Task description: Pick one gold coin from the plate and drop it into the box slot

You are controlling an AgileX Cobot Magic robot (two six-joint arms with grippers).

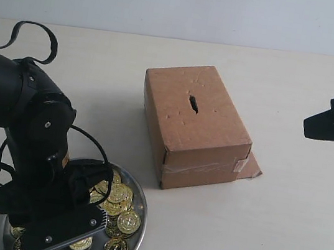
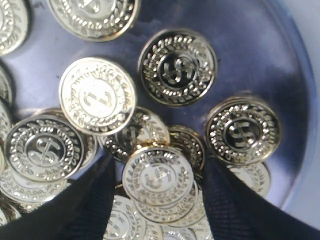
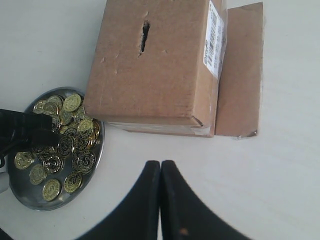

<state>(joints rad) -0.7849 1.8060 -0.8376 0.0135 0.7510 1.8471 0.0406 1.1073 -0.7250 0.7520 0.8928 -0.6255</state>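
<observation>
Gold coin (image 2: 157, 176) between spread left claw (image 2: 157, 165), inside plate (image 2: 280, 125) rim

Off-white tabletop (image 1: 275, 242), pale grey wall (image 1: 185, 5) at bk; soft even light.

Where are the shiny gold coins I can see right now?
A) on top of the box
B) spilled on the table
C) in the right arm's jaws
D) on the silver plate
D: the gold coins lie heaped on the plate, while the right gripper has its jaws shut on nothing, away from the plate.
</observation>
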